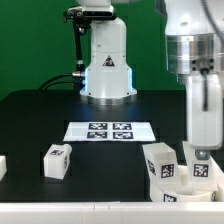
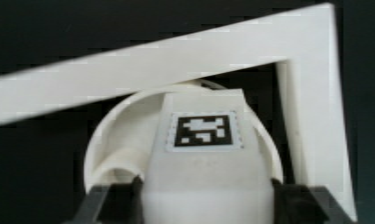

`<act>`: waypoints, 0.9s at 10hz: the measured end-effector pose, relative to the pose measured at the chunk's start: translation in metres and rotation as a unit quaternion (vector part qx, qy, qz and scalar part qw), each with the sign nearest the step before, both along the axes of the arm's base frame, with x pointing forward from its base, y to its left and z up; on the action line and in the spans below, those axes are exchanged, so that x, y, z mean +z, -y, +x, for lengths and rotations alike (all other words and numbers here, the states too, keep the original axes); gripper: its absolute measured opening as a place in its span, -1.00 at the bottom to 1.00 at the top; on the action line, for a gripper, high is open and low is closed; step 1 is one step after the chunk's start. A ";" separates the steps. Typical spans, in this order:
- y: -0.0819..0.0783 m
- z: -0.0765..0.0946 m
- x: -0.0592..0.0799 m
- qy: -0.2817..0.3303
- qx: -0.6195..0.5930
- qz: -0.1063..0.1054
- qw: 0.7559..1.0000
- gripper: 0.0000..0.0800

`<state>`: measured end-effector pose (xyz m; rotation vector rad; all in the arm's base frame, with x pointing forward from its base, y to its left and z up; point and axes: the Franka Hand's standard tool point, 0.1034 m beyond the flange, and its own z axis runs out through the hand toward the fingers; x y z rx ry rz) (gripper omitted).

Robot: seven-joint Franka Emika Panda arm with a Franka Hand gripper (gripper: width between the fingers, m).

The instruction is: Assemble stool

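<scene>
The gripper (image 1: 203, 158) is clamping the held leg (image 2: 205, 132) between its fingers, right at the seat (image 1: 168, 188) on the exterior view's right; a second leg (image 1: 160, 158) is seemingly standing on that seat already. A loose leg (image 1: 57, 160) is lying apart, near the marker board (image 1: 110, 130); assembly is looking roughly midway, with legs left to fit.
</scene>
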<state>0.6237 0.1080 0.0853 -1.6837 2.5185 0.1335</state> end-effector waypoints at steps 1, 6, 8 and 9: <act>-0.002 0.001 0.000 0.008 -0.052 0.003 0.999 -0.17; -0.009 -0.003 0.009 0.010 0.100 0.003 0.995 0.61; -0.016 -0.003 0.015 0.034 0.244 0.001 0.969 0.62; -0.014 -0.003 0.014 0.037 0.267 -0.001 0.963 0.62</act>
